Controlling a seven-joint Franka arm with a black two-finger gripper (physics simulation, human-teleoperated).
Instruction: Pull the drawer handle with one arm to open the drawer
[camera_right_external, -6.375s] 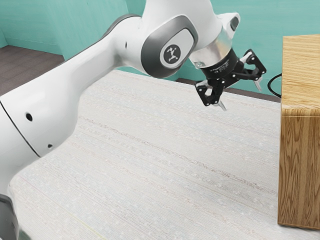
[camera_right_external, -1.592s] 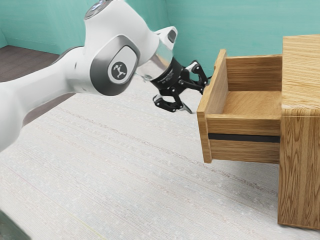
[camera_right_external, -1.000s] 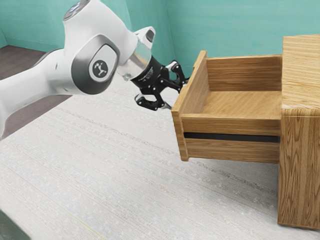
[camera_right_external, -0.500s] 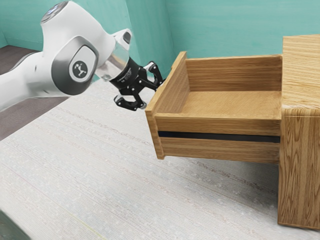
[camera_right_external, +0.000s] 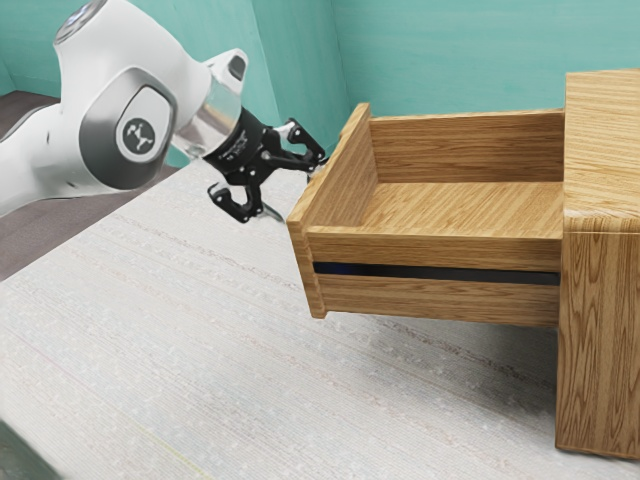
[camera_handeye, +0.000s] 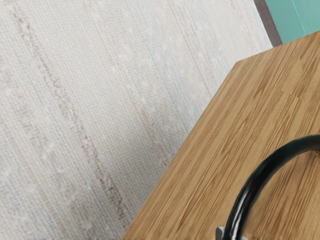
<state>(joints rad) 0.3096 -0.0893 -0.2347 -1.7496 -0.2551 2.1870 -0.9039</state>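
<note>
The gripper (camera_right_external: 285, 185) hangs just beside the front panel of the drawer (camera_right_external: 440, 210), on the exterior view's left of it. Its black fingers (camera_right_external: 303, 152) are spread wide apart, one reaching up toward the panel's edge and the other angled down toward the surface (camera_right_external: 250, 350). Nothing is clamped between them. The upper fingertip comes very close to the panel. Whether it actually touches the wood cannot be told from this angle.

The drawer stands far out of the wooden cabinet (camera_right_external: 600, 300) at the exterior view's right, its inside open to view and bare. Its front panel tilts slightly, and a dark strip (camera_right_external: 430, 272) runs along the near side wall. The white arm (camera_right_external: 110, 130) comes in from the exterior view's upper left, with the teal wall (camera_right_external: 450, 50) behind it.

In the wrist view the drawer's outer face (camera_handeye: 225, 150) shows as a slab of wood grain close under the hand. The black handle (camera_handeye: 252, 187) curves across it as a dark arc, with a small pale mount at its foot. Beyond the panel's edge lies the pale, woven-looking surface (camera_handeye: 100, 100).
</note>
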